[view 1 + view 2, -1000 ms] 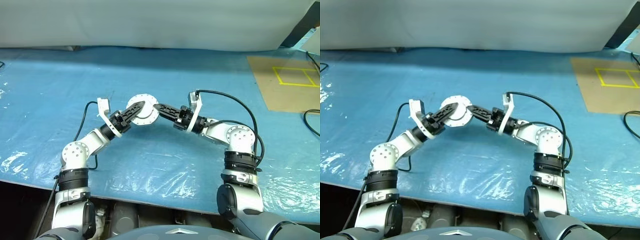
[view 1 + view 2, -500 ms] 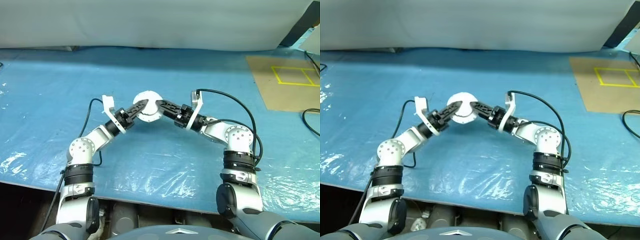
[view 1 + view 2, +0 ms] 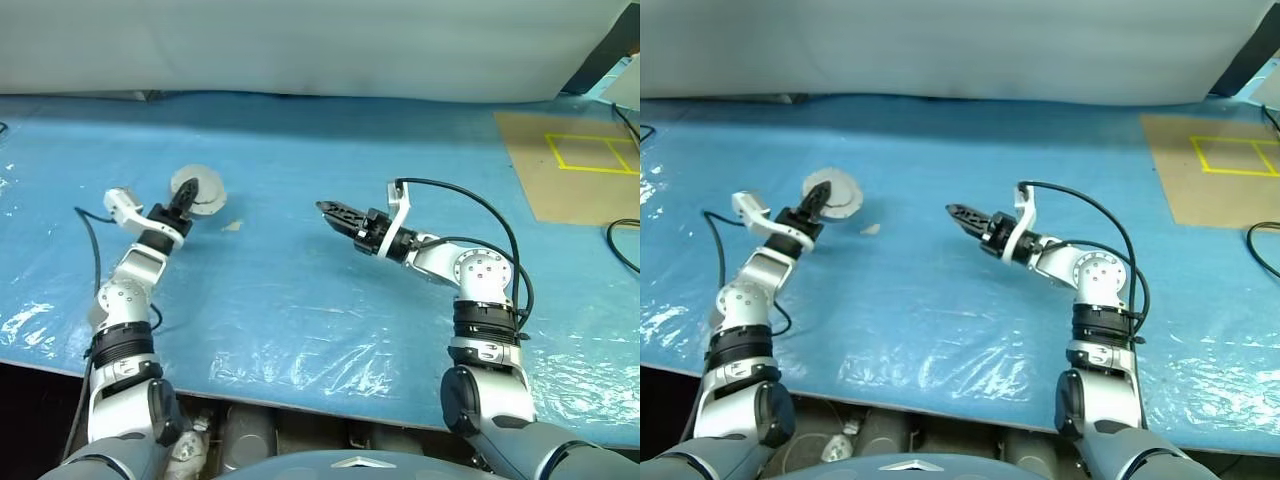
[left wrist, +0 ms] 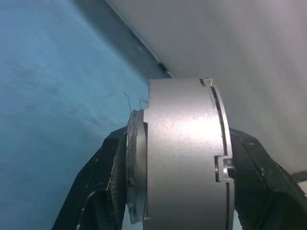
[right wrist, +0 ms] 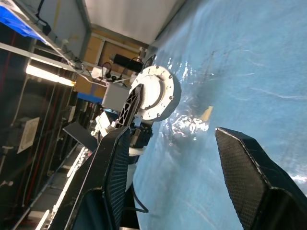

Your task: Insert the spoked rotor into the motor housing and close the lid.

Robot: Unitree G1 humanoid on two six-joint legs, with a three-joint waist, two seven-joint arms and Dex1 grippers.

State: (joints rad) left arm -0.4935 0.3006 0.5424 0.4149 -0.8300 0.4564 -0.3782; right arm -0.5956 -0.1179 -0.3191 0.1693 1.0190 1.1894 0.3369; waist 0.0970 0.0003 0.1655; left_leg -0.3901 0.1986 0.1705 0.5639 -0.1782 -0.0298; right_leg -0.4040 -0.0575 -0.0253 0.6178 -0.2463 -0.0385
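Observation:
My left gripper [image 3: 186,195] is shut on the round silver-grey motor housing [image 3: 200,187] at the far left of the blue table. In the left wrist view the housing [image 4: 184,158] stands edge-on between the black fingers [image 4: 110,163]. A thinner disc, the lid [image 4: 133,167], lies flush on one end. Its smooth pale face [image 5: 153,93], ringed with small holes, shows in the right wrist view. The spoked rotor is hidden. My right gripper [image 3: 328,210] hangs open and empty over the table's middle, pointing left toward the housing and well apart from it.
A small beige scrap [image 3: 232,226] lies on the blue sheet [image 3: 300,300] just right of the housing. A brown board with a yellow square [image 3: 580,165] sits at the far right, and a black cable [image 3: 625,250] beside it. The table's front edge runs close below both arms.
The right gripper opened and let go of the silver housing. The left gripper carried the housing from the table's middle far over to the left. The right arm barely moved.

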